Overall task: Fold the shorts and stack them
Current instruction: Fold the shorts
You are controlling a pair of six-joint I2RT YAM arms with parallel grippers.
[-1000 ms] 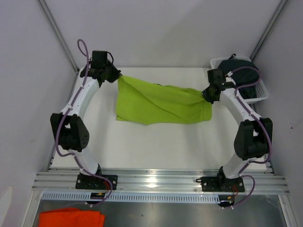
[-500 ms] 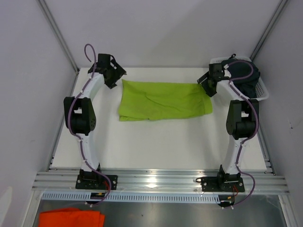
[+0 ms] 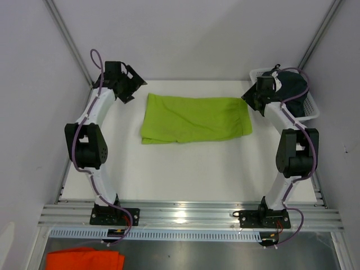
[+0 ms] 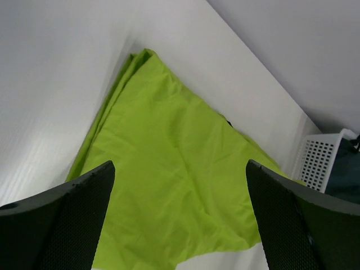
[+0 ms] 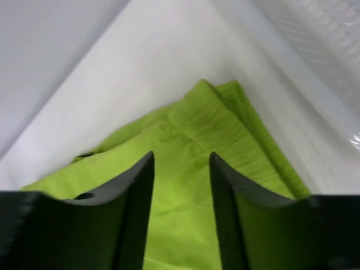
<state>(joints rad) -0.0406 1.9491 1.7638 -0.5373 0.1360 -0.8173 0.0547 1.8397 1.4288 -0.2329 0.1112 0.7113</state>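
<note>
The lime green shorts lie spread flat on the white table, toward the back. My left gripper hovers off their back left corner, open wide and holding nothing; in the left wrist view the green shorts show between its spread fingers. My right gripper hangs by the shorts' right edge. The right wrist view shows its jaws partly apart with nothing between them and the shorts lying on the table beneath. The dark shorts sit bunched in a basket.
A white mesh basket stands at the back right corner, also in the left wrist view. An orange cloth lies below the table's front rail at the left. Grey walls close in both sides and the back.
Both grippers let go of the green shorts, which dropped from a stretched, lifted hold to lie flat. The right arm drew back slightly toward its rear corner. The right jaws narrowed after opening.
</note>
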